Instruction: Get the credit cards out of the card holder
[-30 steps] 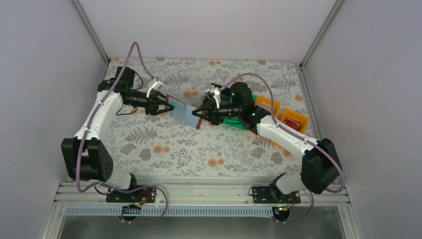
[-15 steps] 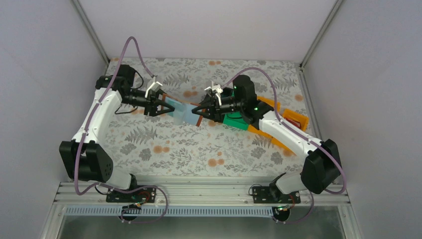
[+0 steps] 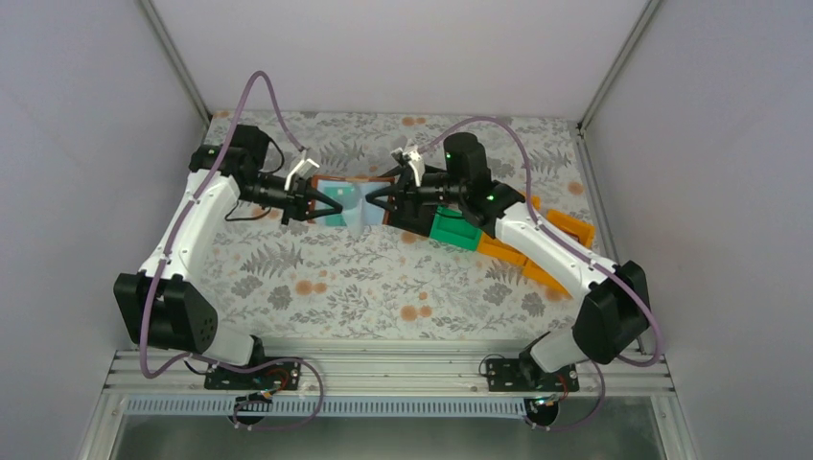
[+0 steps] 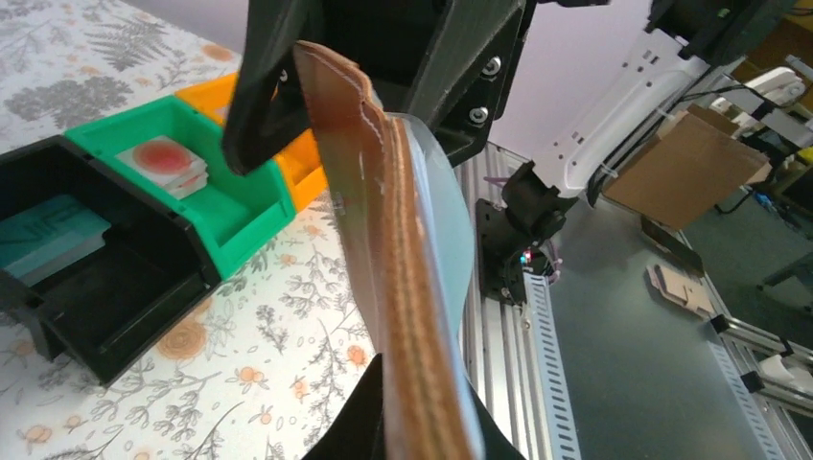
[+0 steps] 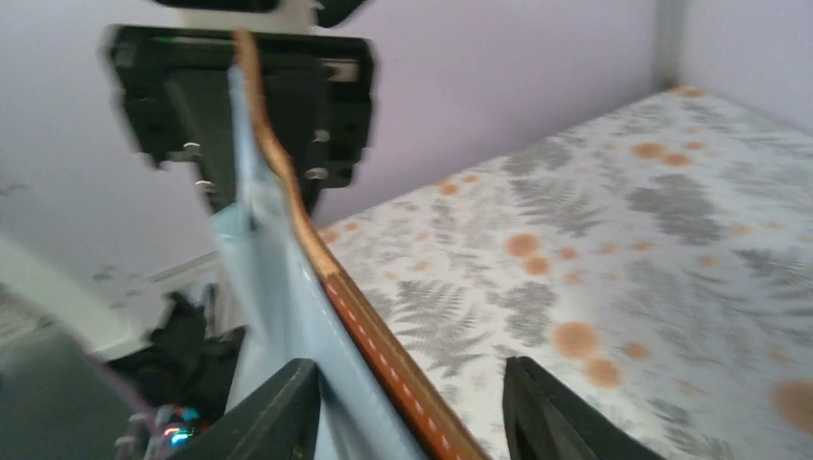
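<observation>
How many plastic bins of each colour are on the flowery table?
Black plastic bin: 1
Green plastic bin: 1
Orange plastic bins: 2
Total: 4

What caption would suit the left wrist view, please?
Left claw clamps the card holder edge-on, black bin and green bin beyond.

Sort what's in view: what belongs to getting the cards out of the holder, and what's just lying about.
Job in hand:
- holder
- left tool, shut on it
- right tool, open at its other end
- teal card
- red-spotted cards

Lying about:
- black bin, under the teal card
- green bin, under the spotted cards
- orange bin
- cloth
</observation>
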You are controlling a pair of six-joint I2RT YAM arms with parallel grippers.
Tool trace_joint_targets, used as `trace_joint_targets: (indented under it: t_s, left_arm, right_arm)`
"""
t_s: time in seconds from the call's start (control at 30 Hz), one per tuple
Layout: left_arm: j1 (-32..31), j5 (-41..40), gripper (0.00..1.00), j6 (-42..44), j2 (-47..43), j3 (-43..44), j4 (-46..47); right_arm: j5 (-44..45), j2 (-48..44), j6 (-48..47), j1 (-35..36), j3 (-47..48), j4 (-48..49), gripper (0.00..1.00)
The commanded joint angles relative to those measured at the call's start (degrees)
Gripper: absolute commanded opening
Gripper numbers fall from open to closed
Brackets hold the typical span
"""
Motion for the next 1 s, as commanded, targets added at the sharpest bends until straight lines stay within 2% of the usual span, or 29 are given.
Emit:
trace_joint_targets:
  t_s: [0.0,0.13,0.23,0.3,0.43,0.57,0.67,0.8,0.83,0.9,0.97]
  left_arm:
    - [0.2,-1.2,0.02,-14.9,-1.5,0.5,9.9]
    - [1.0,-10.9,0.02,-28.0,-1.4,-2.1,21.2]
    - [1.0,-13.6,0.02,-31.5,-0.7,-2.3,23.5]
    - [0.9,-13.7,0.02,-32.5,-0.2,-1.9,23.9]
    - [0.8,-14.6,0.02,-34.1,0.1,-1.8,25.0]
    - [0.8,-15.1,0.02,-34.3,-0.3,-2.1,25.1]
    - [0.8,-14.4,0.02,-34.2,-0.3,-2.0,24.9]
    - [0.7,-12.7,0.02,-32.8,-0.3,-1.9,23.9]
    - [0.8,-12.5,0.02,-32.5,-0.4,-2.0,23.6]
    - [0.8,-11.7,0.02,-31.8,-0.3,-2.0,23.1]
    - [0.7,-10.2,0.02,-30.8,-0.1,-1.9,22.4]
  right_arm:
    - [23.6,-1.6,5.4,0.3,2.1,-5.0,0.54]
    - [43.3,-6.5,9.1,1.6,1.1,-8.8,0.56]
    - [56.3,-8.6,10.4,5.8,1.4,-12.7,0.54]
    - [60.3,-9.0,10.8,10.2,1.4,-12.9,0.53]
    - [55.6,-5.9,10.9,18.0,1.2,-7.5,0.54]
    - [52.7,-0.1,11.5,20.8,3.8,-4.9,0.60]
    - [54.8,4.3,12.6,21.0,7.1,-6.4,0.67]
    - [61.4,6.6,14.3,20.7,8.6,-8.6,0.70]
    - [62.3,6.3,14.7,20.3,8.1,-8.5,0.69]
    - [62.3,5.4,15.0,19.4,6.9,-7.6,0.59]
    - [61.1,4.9,14.4,18.7,6.3,-6.5,0.40]
